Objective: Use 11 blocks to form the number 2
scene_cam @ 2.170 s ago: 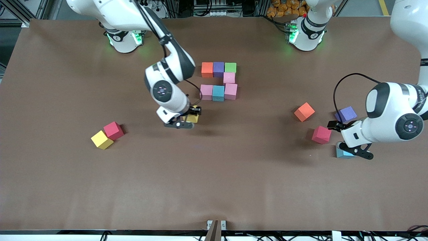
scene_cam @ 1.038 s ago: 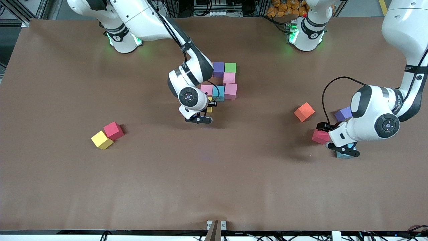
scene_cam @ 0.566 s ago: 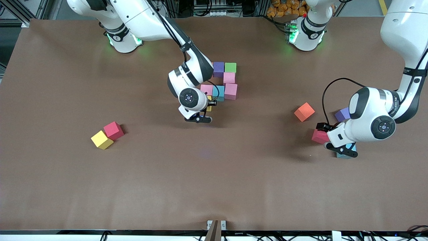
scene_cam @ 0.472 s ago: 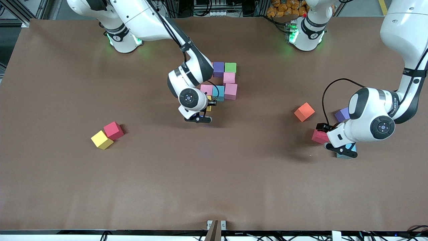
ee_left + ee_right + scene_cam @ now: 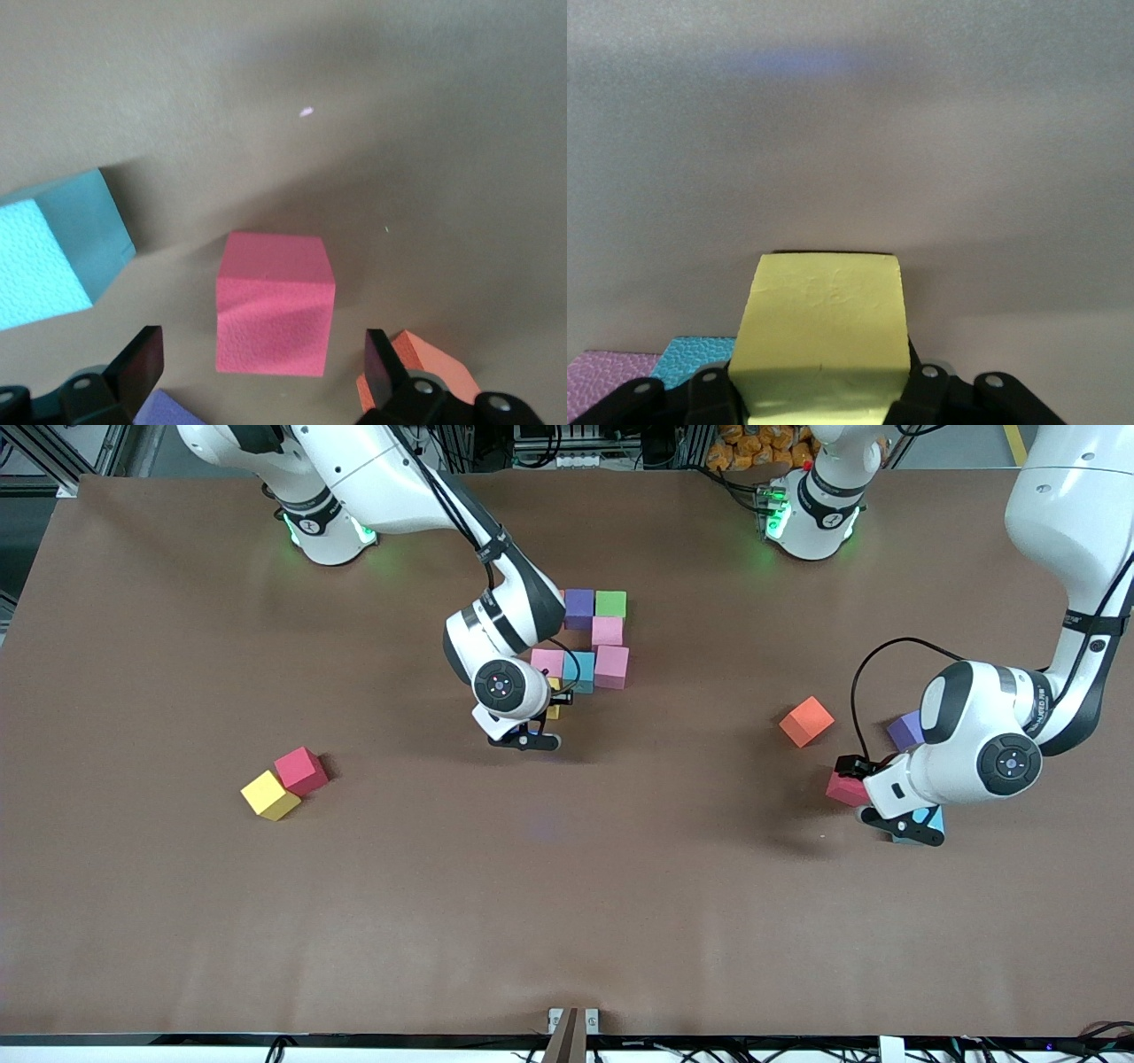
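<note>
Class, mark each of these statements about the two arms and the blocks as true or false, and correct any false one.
1. The right claw is shut on a yellow block. True.
2. The left claw is shut on the red block. False: it is open, its fingers either side of that block.
3. A green block sits beside a purple block in the figure's row nearest the bases. True.
4. The loose orange block is stacked on another block. False: it lies alone on the table.
</note>
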Controlling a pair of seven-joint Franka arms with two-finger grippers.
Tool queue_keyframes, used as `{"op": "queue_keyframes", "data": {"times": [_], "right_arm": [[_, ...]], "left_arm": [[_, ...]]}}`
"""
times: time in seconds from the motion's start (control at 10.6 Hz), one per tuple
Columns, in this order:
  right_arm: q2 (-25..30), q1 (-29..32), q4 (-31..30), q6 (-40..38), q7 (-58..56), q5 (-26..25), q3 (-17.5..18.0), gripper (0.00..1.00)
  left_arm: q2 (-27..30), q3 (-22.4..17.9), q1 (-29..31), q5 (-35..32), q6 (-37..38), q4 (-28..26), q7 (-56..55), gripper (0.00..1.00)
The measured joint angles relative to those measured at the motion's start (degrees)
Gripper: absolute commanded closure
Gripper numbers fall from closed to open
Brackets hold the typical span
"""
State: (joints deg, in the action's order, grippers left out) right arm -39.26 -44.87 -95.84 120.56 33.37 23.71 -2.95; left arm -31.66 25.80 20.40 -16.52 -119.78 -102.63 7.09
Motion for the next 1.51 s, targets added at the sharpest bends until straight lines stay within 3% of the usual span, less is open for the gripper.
{"op": "queue_keyframes", "data": {"times": [0.28, 0.57, 0.66, 0.75, 1.51], "right_arm": [[-0.11, 0.01, 0.0, -0.05, 0.03, 1.05, -0.11, 0.61], [-0.12, 0.01, 0.0, -0.05, 0.03, 1.1, -0.12, 0.61], [-0.12, 0.01, 0.0, -0.05, 0.03, 1.12, -0.12, 0.45], [-0.12, 0.01, 0.0, -0.04, 0.04, 1.14, -0.12, 0.0], [-0.74, 0.04, 0.27, 0.38, 0.23, 3.22, -0.16, 0.0]], "left_arm": [[0.93, 0.0, 0.65, -0.03, -1.96, -0.35, -0.04, 0.0], [1.68, -0.01, 0.92, -0.04, -7.01, -4.08, -0.04, 0.0], [1.69, -0.01, 0.93, -0.05, -7.41, -4.58, -0.04, 0.0], [1.7, -0.01, 0.93, -0.05, -7.52, -4.77, -0.04, 0.0], [1.98, -0.08, 2.88, -1.67, -11.0, -8.85, -0.04, 0.0]]}}
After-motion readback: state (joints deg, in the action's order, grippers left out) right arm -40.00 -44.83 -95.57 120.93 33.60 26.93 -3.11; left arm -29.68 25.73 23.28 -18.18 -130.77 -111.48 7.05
